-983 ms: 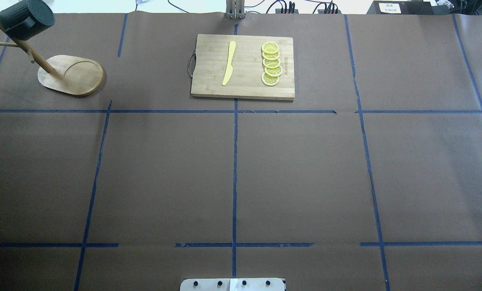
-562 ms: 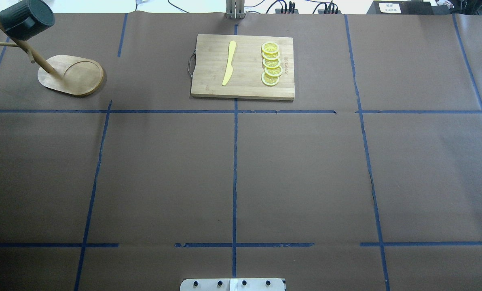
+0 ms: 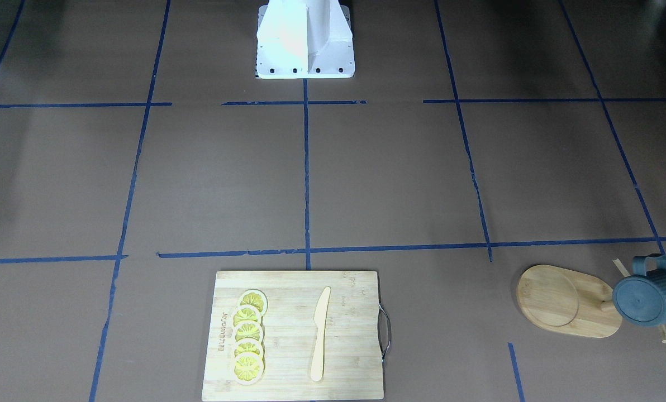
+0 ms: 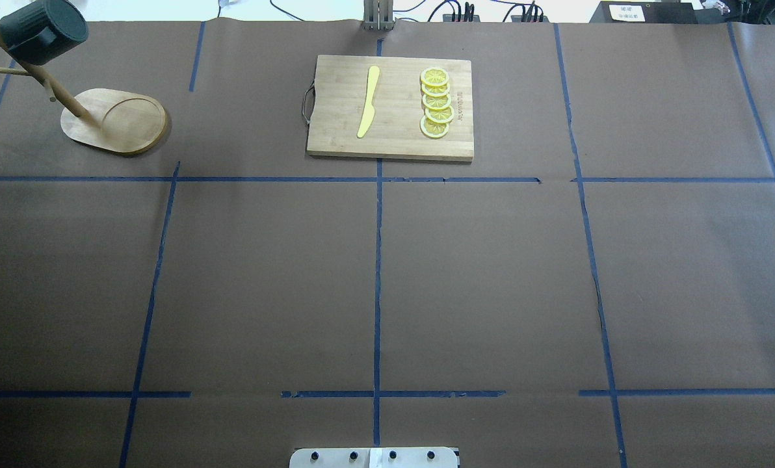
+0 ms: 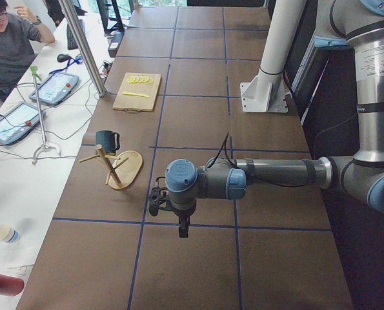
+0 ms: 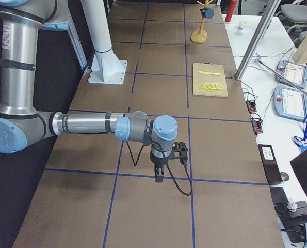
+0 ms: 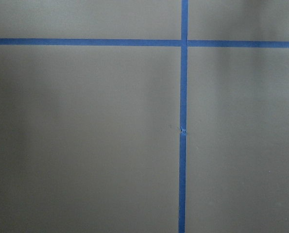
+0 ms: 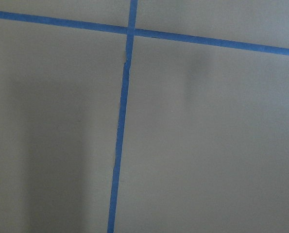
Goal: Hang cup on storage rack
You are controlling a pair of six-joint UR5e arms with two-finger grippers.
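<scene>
**Item 1: cup** (image 4: 36, 29). Dark teal-grey, ribbed, with a loop handle. It hangs on an upper peg of the storage rack, raised off the worktop and tilted, with its flat underside turned towards both the overhead and front cameras. Its inside is hidden, and no lettering faces any camera.

**Item 2: storage rack** (image 4: 124, 120). Light wood, with an oval base bearing a round groove, a post and thin pegs. It stands at the far corner of the worktop (image 4: 491, 273) on the robot's left, well apart from the cutting board.

**Item 3: cutting board** (image 4: 394, 143). Rectangular, wooden, with a metal handle on the short edge nearer the rack. It lies at the far middle of the worktop. It carries:
- five lemon slices (image 4: 436, 104) in an overlapping row;
- a pale yellow knife (image 4: 368, 101), lying parallel to the row and apart from it.

A short burnt-in mark runs along the board's edge beside the slices. It is too small to read.

**Item 4: left tool** (image 5: 183, 229). It points down over bare brown worktop crossed by blue tape lines (image 7: 183, 136) and holds nothing. It shows only in the side view, so I cannot tell how far apart its fingers are.

**Item 5: right tool** (image 6: 159, 175). Same posture, over a tape crossing, well away from the cup, with nothing in its grasp. I cannot tell its opening either.
</scene>
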